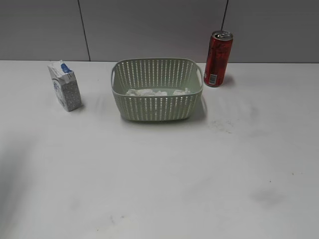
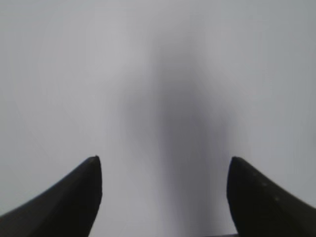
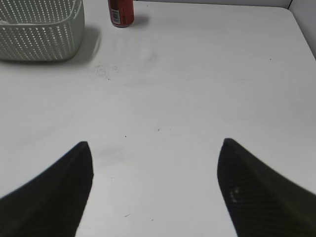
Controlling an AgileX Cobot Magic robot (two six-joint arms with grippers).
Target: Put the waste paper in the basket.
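Both of my grippers sit closest to their lenses: the left gripper (image 2: 164, 168) has its fingers spread wide with nothing between them, over bare pale table (image 2: 98, 74) where only its own soft shadow shows, and the right gripper (image 3: 154, 153) is just as wide and just as empty. Ahead and to the left of the right gripper stands the basket (image 3: 44, 34), well apart from it, with the red can (image 3: 121, 12) just beyond its far corner. From the exterior view I see the waste paper (image 1: 149, 92) lying as white crumpled scraps on the basket floor, inside the slotted walls; I cannot count the pieces there. No scrap shows on the table around it, so I judge the job done, which would explain both arms being held back with nothing to carry. Off to the basket's other side stands a white-and-blue carton (image 1: 65, 85), upright, which is not waste
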